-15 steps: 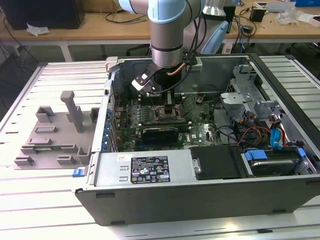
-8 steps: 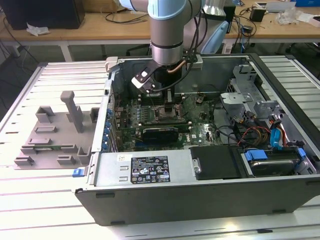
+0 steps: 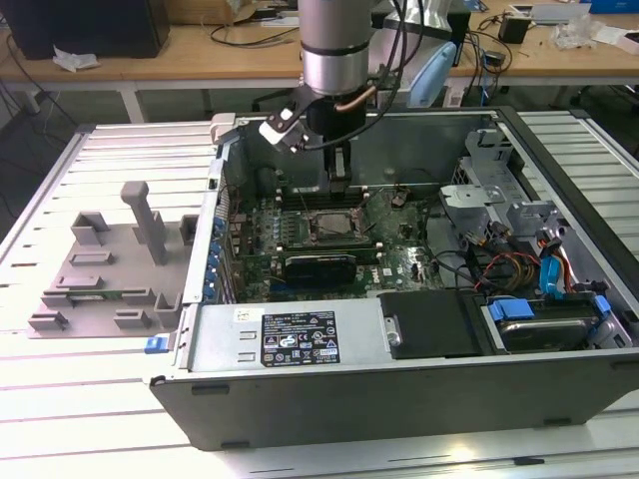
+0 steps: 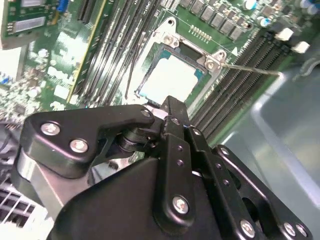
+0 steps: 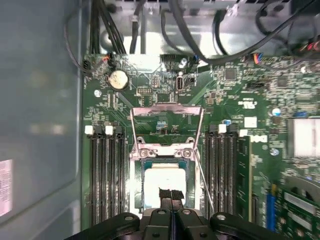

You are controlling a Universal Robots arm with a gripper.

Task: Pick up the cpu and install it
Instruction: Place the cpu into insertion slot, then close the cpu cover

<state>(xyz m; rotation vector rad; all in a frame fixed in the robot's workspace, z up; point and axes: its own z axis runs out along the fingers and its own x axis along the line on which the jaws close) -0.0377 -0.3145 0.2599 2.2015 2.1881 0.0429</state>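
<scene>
We see the arm reaching down into the open computer case (image 3: 399, 399), which lies on the slatted table (image 3: 60, 419), with the gripper (image 3: 339, 183) hanging over the middle of the motherboard (image 3: 399, 264). In both wrist views the gripper's (image 5: 170, 196) two black fingers (image 5: 164, 195) are pressed together at their tips, and we make out nothing pinched between them. The cpu (image 5: 162, 180) lies flat inside the socket (image 5: 136, 165), silvery-white top up, directly beneath the gripper (image 4: 172, 112). We cannot tell whether the tips touch the cpu (image 4: 170, 80) or hover just above it. The socket's metal load plate (image 5: 166, 125) is swung open and lies back on the board, and the thin wire lever (image 4: 250, 69) stands out to one side of the socket frame (image 4: 172, 42). Dark memory slots (image 5: 105, 175) run along both sides of the socket, and a coin battery (image 5: 119, 79) sits beyond the load plate. At the exterior view's left, right beside the case, we see a grey plastic tray (image 3: 110, 269) with moulded blocks.
</scene>
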